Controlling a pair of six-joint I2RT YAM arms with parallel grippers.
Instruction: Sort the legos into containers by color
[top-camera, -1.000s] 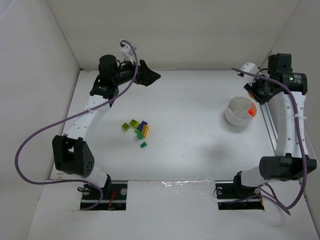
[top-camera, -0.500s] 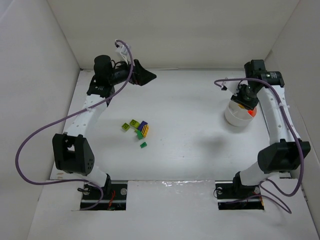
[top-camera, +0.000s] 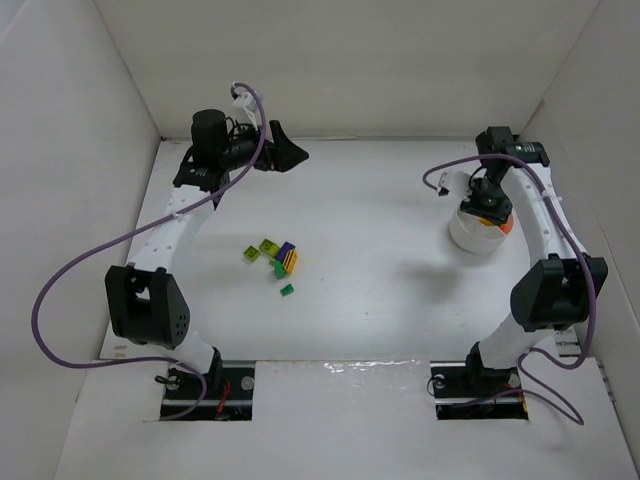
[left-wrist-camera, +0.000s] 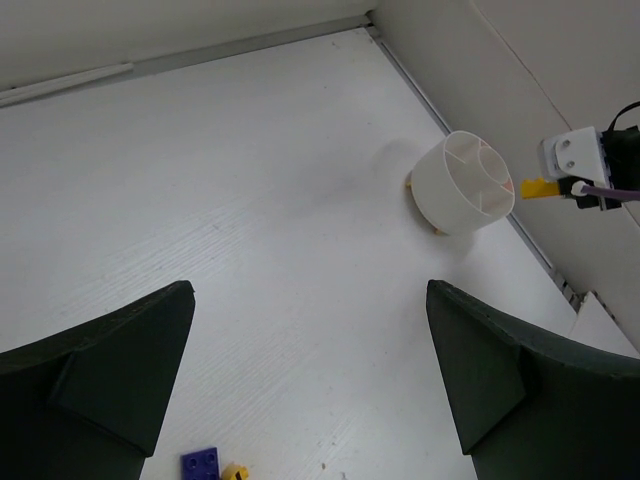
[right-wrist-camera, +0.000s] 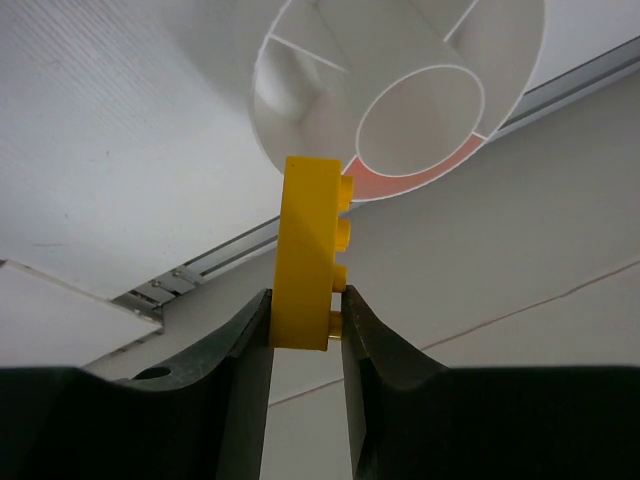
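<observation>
The white round bowl (top-camera: 474, 236) stands at the right, with orange showing in its right wedge (top-camera: 504, 225). My right gripper (top-camera: 489, 203) hangs over the bowl, shut on a yellow brick (right-wrist-camera: 308, 255). In the right wrist view the brick stands upright between the fingers (right-wrist-camera: 250, 330), above the bowl's compartments (right-wrist-camera: 300, 80) and central cylinder (right-wrist-camera: 418, 118). My left gripper (top-camera: 294, 152) is open and empty at the back left, well above the table. Loose legos lie left of centre: lime ones (top-camera: 267, 246), a purple and yellow stack (top-camera: 287, 257), a dark green one (top-camera: 287, 290).
White walls close in the table on the left, back and right. A metal rail (left-wrist-camera: 545, 262) runs along the right wall just behind the bowl (left-wrist-camera: 462, 183). The left wrist view shows a purple brick (left-wrist-camera: 200, 463) at its bottom edge.
My right arm has come down over the bowl, carrying the yellow brick. My left gripper has shifted only slightly.
</observation>
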